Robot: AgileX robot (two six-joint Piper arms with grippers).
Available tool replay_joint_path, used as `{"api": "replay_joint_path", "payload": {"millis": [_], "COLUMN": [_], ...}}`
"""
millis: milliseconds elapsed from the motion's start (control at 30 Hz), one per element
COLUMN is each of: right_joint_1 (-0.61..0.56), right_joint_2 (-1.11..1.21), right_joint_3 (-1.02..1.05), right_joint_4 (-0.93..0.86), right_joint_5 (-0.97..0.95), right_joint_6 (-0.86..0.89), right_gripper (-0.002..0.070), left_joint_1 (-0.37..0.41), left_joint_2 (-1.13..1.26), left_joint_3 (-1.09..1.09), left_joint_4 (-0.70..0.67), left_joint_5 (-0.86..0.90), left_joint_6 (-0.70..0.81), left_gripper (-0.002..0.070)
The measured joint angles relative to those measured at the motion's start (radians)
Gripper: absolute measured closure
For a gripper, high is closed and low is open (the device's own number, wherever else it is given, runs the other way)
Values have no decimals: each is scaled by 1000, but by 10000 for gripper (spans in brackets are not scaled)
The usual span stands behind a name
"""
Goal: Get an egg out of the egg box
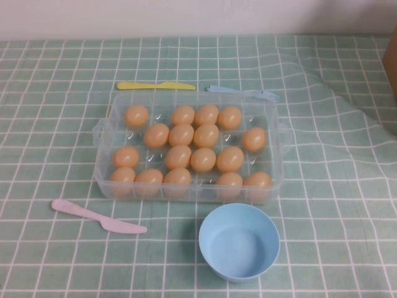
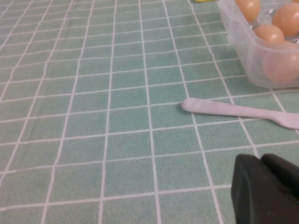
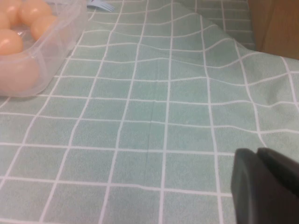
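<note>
The clear plastic egg box (image 1: 102,133) sits mid-table and holds several light orange-brown eggs (image 1: 182,135). Neither arm shows in the high view. In the left wrist view my left gripper (image 2: 261,159) is shut and empty, low over the cloth, well short of the box corner (image 2: 243,42) and its eggs (image 2: 268,33). In the right wrist view my right gripper (image 3: 257,151) is shut and empty over the cloth, apart from the box's other corner (image 3: 60,42) and the eggs (image 3: 9,42) in it.
A pale blue bowl (image 1: 239,242) stands in front of the box. A pink plastic knife (image 1: 99,216) lies front left, and shows in the left wrist view (image 2: 238,110). A yellow knife (image 1: 155,85) and blue fork (image 1: 242,92) lie behind the box. The cloth is rumpled at right, by a brown wooden edge (image 1: 391,62).
</note>
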Motion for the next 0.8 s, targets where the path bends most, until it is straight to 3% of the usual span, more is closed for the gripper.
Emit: {"api": "replay_joint_path", "payload": {"millis": [600,800], "right_joint_1": [0,0], "right_joint_2": [0,0], "right_joint_3": [0,0], "right_joint_4": [0,0], "right_joint_5": [0,0], "right_joint_6": [0,0], "right_gripper": [694,694], "left_joint_1": [0,0], "left_joint_2": [0,0], "left_joint_3": [0,0], "left_joint_4": [0,-88], "left_joint_5": [-22,-142], "left_joint_6": [-2,-120], "left_gripper": [679,679]}}
